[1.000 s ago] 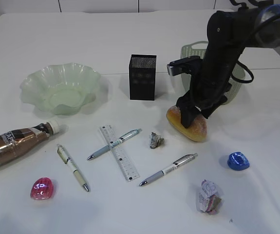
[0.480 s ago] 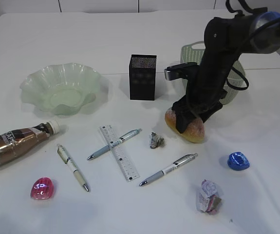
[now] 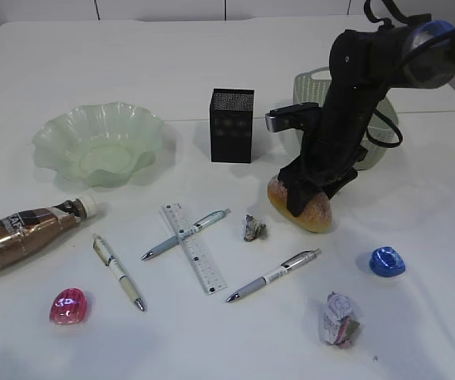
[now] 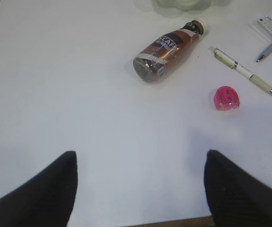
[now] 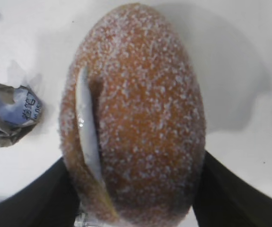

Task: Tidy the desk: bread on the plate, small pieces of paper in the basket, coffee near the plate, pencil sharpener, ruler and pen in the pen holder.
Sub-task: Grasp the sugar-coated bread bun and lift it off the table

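The right gripper [image 3: 305,194] is straddling the bread [image 3: 312,207] near the desk's [image 3: 132,55] right edge, just in front of the basket [image 3: 314,83]. In the right wrist view its dark fingers [image 5: 36,198] are lying against both flanks of the bread [image 5: 133,113], so the jaws appear to be closing on the roll; whether the clamp is already firm cannot be told, since the contact points are falling at the bottom margin of that view.

Compared with the frame a second earlier, the arm is standing lower and slightly further left over the roll, and the roll itself is resting a little to the left. This suggests the first step, bread to the plate [image 3: 98,142], is passing from approach to grasp. The lift and the carry across the desk toward the plate at the left rear are not yet begun.

The left gripper [image 4: 140,187] is hanging with its jaws wide apart above the desk's front-left corner, holding nothing, with the coffee [image 4: 166,49] lying on its side ahead of it.

The pen holder [image 3: 232,125], ruler [image 3: 194,247] and crumpled paper [image 3: 254,228] are lying where they were.
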Action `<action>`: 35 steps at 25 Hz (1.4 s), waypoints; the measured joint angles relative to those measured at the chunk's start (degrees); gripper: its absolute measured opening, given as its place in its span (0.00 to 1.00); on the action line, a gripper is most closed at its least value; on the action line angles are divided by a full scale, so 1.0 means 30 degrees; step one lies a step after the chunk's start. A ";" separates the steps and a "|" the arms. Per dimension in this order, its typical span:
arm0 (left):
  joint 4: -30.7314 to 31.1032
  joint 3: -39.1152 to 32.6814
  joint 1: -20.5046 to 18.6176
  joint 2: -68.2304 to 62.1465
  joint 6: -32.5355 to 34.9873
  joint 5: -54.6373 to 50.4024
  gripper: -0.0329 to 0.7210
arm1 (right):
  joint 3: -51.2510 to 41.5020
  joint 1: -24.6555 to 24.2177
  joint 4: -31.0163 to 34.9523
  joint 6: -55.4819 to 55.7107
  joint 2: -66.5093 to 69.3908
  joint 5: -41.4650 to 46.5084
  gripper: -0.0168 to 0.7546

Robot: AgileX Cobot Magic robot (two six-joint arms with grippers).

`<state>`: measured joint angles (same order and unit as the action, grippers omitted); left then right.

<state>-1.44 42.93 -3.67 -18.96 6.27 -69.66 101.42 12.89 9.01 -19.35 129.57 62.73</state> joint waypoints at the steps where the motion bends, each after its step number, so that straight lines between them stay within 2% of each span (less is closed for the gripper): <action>1: 0.0000 0.0000 0.0000 0.0000 0.0000 0.0000 0.83 | 0.0000 0.0000 0.0000 0.0000 0.0000 0.0000 0.67; 2: 0.0000 0.0000 0.0000 0.0000 0.0000 0.0000 0.83 | 0.0000 0.0000 0.0000 0.0000 0.0000 0.0089 0.61; 3: 0.0000 0.0000 0.0000 0.0000 0.0000 0.0000 0.83 | 0.0000 0.0000 0.0000 0.0027 0.0000 0.0121 0.60; 6: 0.0000 0.0000 0.0000 0.0000 0.0000 0.0000 0.83 | 0.0077 0.0000 0.0028 0.0027 0.0000 0.0285 0.49; 10: 0.0000 0.0000 0.0000 0.0000 0.0000 0.0000 0.83 | 0.0120 0.0000 0.0028 0.0039 0.0041 0.0737 0.44; 17: -0.0036 0.0000 0.0000 0.0000 0.0000 0.0000 0.83 | 0.0374 0.0000 0.0028 0.0070 0.0080 0.1528 0.43; 21: -0.0037 0.0000 0.0000 0.0000 0.0000 0.0000 0.83 | 0.1531 0.0000 0.0270 0.0294 0.0353 0.2149 0.42; 35: -0.1746 0.0000 0.0000 0.0000 0.0000 0.0411 0.83 | 0.2248 0.0000 0.1204 0.2345 -0.1742 0.2377 0.42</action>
<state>-6.68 42.93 -3.67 -18.96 6.27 -68.43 108.17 12.89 12.62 -12.32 124.35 69.86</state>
